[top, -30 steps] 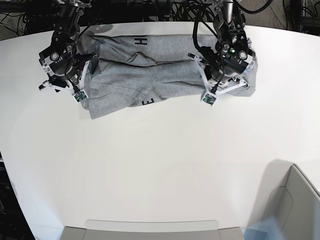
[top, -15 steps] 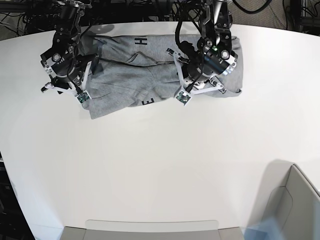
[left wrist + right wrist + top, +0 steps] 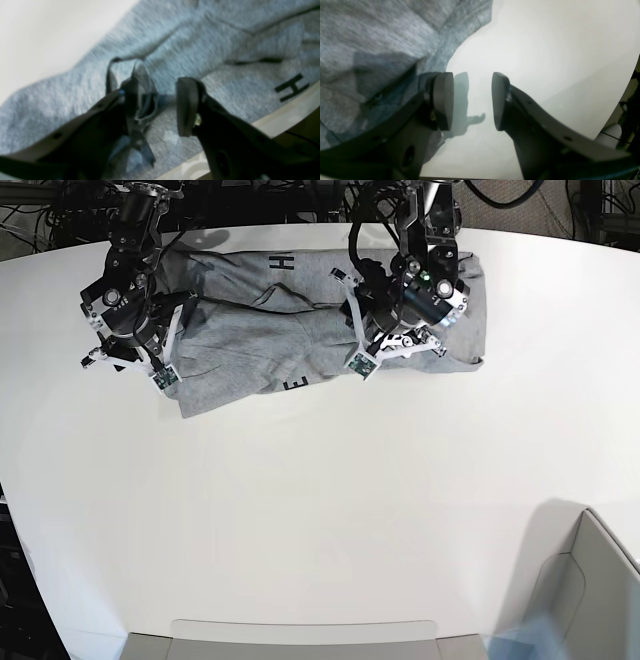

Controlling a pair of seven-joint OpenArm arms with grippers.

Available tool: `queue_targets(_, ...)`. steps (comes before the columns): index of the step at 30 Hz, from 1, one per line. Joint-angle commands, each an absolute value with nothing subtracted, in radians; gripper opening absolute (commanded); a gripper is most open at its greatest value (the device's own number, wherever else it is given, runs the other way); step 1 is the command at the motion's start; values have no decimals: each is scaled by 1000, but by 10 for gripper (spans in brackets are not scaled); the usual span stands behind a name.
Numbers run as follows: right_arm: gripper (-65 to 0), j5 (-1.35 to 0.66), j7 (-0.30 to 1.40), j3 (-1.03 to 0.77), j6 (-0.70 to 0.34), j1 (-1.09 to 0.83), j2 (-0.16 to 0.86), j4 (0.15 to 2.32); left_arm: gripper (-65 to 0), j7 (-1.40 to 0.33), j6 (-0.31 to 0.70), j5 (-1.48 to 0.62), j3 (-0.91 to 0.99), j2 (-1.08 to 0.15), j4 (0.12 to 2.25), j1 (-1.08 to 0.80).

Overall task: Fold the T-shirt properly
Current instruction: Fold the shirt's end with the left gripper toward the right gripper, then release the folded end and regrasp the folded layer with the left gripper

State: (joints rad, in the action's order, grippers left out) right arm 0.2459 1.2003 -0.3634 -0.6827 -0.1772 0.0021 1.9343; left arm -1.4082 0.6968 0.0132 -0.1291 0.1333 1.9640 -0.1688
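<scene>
The soft heather-grey cotton T-shirt (image 3: 300,330) lies bunched at the far edge of the white worktop (image 3: 320,510). It is light and floppy, so grab it by a hem or corner. The left pincer (image 3: 155,105) and the right pincer (image 3: 471,100) are both apart, holding nothing.

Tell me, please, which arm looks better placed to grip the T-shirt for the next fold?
Probably the left. The left gripper hangs open directly over the T-shirt, while the right gripper, also open, is over bare table beside the cloth's edge.

The T-shirt (image 3: 300,320) lies crumpled along the table's (image 3: 320,510) far edge.
</scene>
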Motion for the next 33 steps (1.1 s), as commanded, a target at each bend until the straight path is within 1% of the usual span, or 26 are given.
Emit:
queue_targets(1, -398, 246, 1193, -364, -698, -166, 8, 1949, -389, -1396, 698, -35, -134, 143, 1983, -151)
queue_targets(3, -398, 246, 1193, -364, -698, -166, 10, 1948, -407, -1396, 698, -143, -134, 143, 1989, -148)
queue_targets(6, -398, 246, 1193, -361, -698, -166, 10, 1939, -413, -1396, 698, -314, -136, 140, 2017, -107)
queue_targets(10, -398, 251, 1193, -314, -698, -165, 12, 1922, -419, -1396, 698, -427, -99, 139, 2025, -65)
queue_targets(11, -398, 251, 1193, -312, -698, -166, 13, 1920, -432, -1396, 698, -429, -87, 139, 2025, -59)
queue_targets(16, -398, 251, 1193, -312, -698, -165, 13, 1922, -557, -1396, 698, -429, 33, 139, 2028, -54)
queue_targets(18, -398, 251, 1193, -312, -698, -163, 13, 1922, -575, -1396, 698, -427, 111, 137, 2029, -61)
queue_targets(22, -398, 251, 1193, -312, -698, -157, 25, 1922, -575, -1396, 698, -429, 248, 137, 2035, -124)
queue_targets(25, -398, 251, 1193, -314, -698, -151, 30, 1922, -567, -1396, 698, -426, 291, 137, 2035, -134)
queue_targets(30, -398, 251, 1193, -314, -698, -136, 47, 1890, -490, -1396, 698, -432, 302, 111, 2043, -134)
queue_targets(33, -398, 251, 1193, -314, -698, -124, 64, 1870, -471, -1396, 595, -432, 302, 108, 2043, -131)
